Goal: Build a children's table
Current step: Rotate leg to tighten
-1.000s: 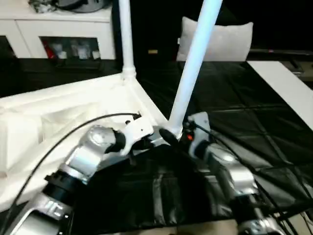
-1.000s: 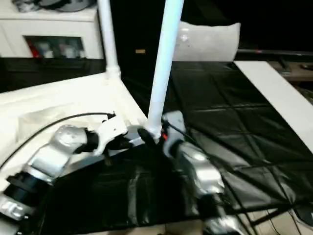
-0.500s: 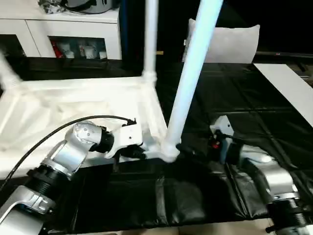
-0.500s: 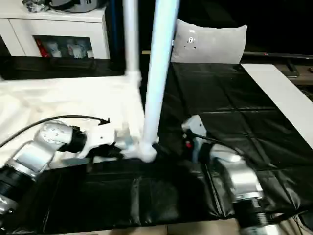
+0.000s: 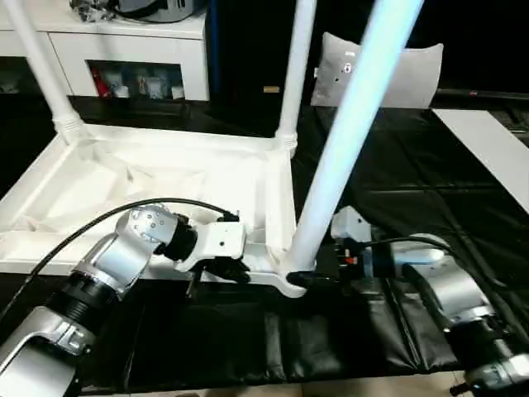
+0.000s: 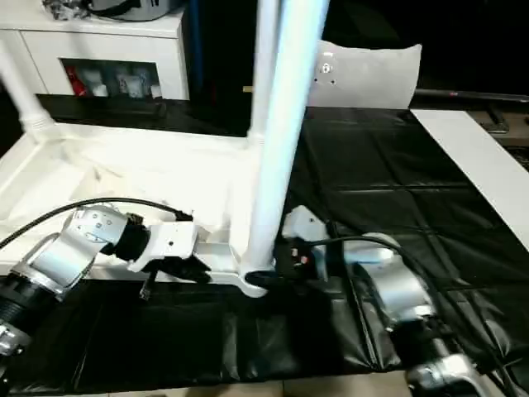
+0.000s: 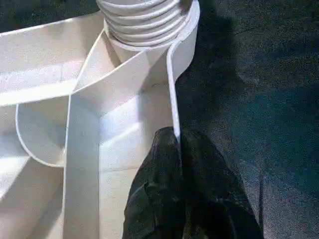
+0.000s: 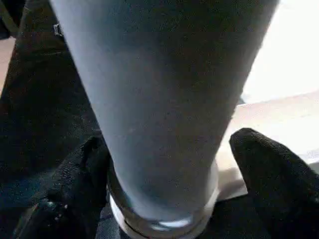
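Note:
The white table top point(image 5: 165, 178) lies upside down on the black mat, ribbed underside up. Three white legs stand in its corner sockets: a near one point(image 5: 347, 157), a far right one point(image 5: 291, 74) and a far left one point(image 5: 37, 66). My left gripper point(image 5: 235, 271) is shut on the top's thin near rim, right beside the near leg's ribbed collar point(image 7: 144, 20). My right gripper point(image 5: 307, 279) is open around the base of the near leg point(image 8: 159, 99). One black finger point(image 8: 82, 169) lies against the leg, and the other finger point(image 8: 266, 164) stands a little off it.
A black mat point(image 5: 413, 190) covers the work surface. A white-grey cushion point(image 5: 405, 70) leans at the back. A flat white board point(image 5: 488, 149) lies at the right. A white cabinet point(image 5: 124, 50) stands at the back left. A black cable point(image 5: 99, 223) loops over my left forearm.
The whole picture has shifted and the far left leg has come into sight. My right gripper drew back from the near leg, then returned around its base. The left gripper stays on the rim.

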Tool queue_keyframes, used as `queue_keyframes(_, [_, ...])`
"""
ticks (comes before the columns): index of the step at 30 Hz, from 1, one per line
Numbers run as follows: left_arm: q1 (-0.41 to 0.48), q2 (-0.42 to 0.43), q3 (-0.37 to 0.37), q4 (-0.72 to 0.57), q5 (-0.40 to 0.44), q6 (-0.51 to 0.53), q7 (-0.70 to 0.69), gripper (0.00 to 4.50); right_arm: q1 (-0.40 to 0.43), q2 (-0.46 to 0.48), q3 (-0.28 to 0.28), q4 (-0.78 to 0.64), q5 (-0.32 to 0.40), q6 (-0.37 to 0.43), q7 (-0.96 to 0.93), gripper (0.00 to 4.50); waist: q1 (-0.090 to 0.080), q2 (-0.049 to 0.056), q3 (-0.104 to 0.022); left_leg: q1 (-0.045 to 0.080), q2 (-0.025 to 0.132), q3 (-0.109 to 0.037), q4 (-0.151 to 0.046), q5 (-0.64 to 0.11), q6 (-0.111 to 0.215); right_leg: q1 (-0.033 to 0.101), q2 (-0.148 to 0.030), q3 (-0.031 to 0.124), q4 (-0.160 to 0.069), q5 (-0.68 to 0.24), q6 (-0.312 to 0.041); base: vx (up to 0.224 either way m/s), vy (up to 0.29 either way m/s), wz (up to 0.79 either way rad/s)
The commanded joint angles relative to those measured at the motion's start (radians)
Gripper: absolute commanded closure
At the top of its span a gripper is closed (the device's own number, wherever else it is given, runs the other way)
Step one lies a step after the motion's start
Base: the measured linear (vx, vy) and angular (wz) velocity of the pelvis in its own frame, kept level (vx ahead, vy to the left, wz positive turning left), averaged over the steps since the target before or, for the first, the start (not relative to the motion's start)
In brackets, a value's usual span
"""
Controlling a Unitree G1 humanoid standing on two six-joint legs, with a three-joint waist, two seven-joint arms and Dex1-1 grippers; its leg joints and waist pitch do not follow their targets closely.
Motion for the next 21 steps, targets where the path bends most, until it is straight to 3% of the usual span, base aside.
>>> queue_keyframes(1, [-0.019, -0.012, -0.031, -0.018, -0.003, -0.035, -0.036, 4.5, -0.014, -0.009, 0.007, 0.007, 0.003, -0.002, 0.018, 0.88, -0.005, 0.005, -0.07, -0.006, 0.031, -0.002, -0.066, -0.084, 0.056, 0.064, -0.073, 0.071, -0.067, -0.204, -0.163, 0.0, 0.0, 0.0])
queue_keyframes(11, [-0.023, -0.007, -0.027, 0.002, 0.006, -0.053, -0.042, 4.5, -0.02, -0.006, 0.01, 0.035, 0.001, -0.007, 0.037, 1.71, 0.003, 0.003, -0.067, -0.005, 0.029, -0.001, -0.067, -0.098, 0.048, 0.063, -0.073, 0.07, -0.073, -0.259, -0.137, 0.0, 0.0, 0.0])
queue_keyframes(14, [-0.019, -0.007, -0.021, 0.005, 0.004, -0.039, -0.034, 4.5, -0.01, 0.0, 0.005, 0.032, 0.008, 0.01, 0.035, 1.76, 0.003, 0.003, -0.068, -0.004, 0.03, -0.001, -0.067, -0.096, 0.048, 0.062, -0.073, 0.07, -0.072, -0.252, -0.139, 0.0, 0.0, 0.0])
queue_keyframes(19, [0.009, -0.057, 0.041, -0.056, -0.047, 0.165, 0.06, 4.5, 0.037, 0.083, -0.04, -0.044, 0.069, 0.189, -0.115, 1.78, 0.003, 0.003, -0.065, -0.005, 0.03, -0.002, -0.069, -0.096, 0.04, 0.062, -0.075, 0.069, -0.075, -0.272, -0.135, 0.0, 0.0, 0.0])
queue_keyframes(21, [0.013, -0.071, 0.053, -0.064, -0.055, 0.194, 0.084, 4.5, 0.041, 0.106, -0.041, -0.049, 0.053, 0.193, -0.164, 1.78, -0.004, 0.003, -0.058, -0.004, 0.025, -0.003, -0.072, -0.142, 0.019, 0.059, -0.073, 0.065, -0.087, -0.366, -0.108, 0.0, 0.0, 0.0])
